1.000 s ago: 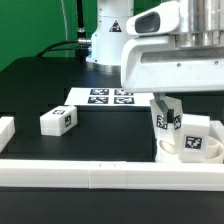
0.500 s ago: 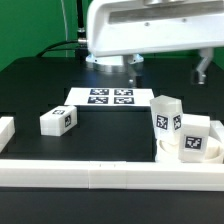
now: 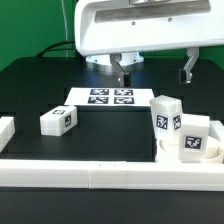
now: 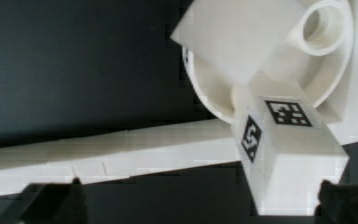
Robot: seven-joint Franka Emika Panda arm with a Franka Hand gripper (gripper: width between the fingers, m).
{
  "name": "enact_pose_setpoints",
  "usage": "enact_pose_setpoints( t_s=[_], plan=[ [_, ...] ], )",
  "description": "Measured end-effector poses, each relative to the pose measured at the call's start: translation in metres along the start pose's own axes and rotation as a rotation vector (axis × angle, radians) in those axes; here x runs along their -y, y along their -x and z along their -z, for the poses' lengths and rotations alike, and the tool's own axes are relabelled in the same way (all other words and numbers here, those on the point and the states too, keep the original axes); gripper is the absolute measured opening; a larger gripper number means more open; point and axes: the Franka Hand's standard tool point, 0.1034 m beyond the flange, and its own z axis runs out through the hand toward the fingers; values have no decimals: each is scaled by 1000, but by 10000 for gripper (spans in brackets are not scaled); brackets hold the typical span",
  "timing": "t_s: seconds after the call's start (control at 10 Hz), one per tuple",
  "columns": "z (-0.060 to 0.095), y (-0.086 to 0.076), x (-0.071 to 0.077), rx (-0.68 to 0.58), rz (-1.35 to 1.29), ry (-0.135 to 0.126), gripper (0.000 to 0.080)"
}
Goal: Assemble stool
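The fingers (image 3: 187, 68) stand wide apart and hold nothing. In the exterior view they hang under the arm's broad white hand (image 3: 140, 30), high above the black worktop (image 3: 30, 90), and touch none of the parts. The stool is in pieces. Its seat (image 3: 168, 152) lies at the exterior view's right, pressed close to the long front rail (image 3: 90, 172). Two legs stand on it: one leg (image 3: 198, 140) nearer the rail, and a second leg (image 3: 165, 117) just beside it toward the exterior view's left, leaning a little. Both show their black-and-white tags; how deep either sits in the seat cannot be told. The third leg (image 3: 58, 120) lies on its side on the worktop, well apart from the seat at the exterior view's left, near the front corner of the marker board (image 3: 110, 97). A short rail piece (image 3: 5, 130) shows at that view's left edge. The wrist view looks down on the seat's round face, where one socket (image 4: 318, 30) is open and bare. A tagged leg rises from the disc toward the camera, and the rail runs beside the seat's rim. The two dark tips of the fingers are blurred there — they sit on either side of the leg's end and do not grip it.
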Motion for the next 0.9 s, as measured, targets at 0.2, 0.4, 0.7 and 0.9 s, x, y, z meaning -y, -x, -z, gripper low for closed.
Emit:
enact_pose_setpoints(
  t_s=[0.2, 0.4, 0.7, 0.9],
  plan=[
    [0, 19, -20, 0, 32, -4, 648],
    [2, 53, -81, 34, 52, 2, 648],
    [-10, 69, -132, 19, 88, 20, 648],
    [-10, 69, -129, 21, 92, 19, 648]
  ],
)
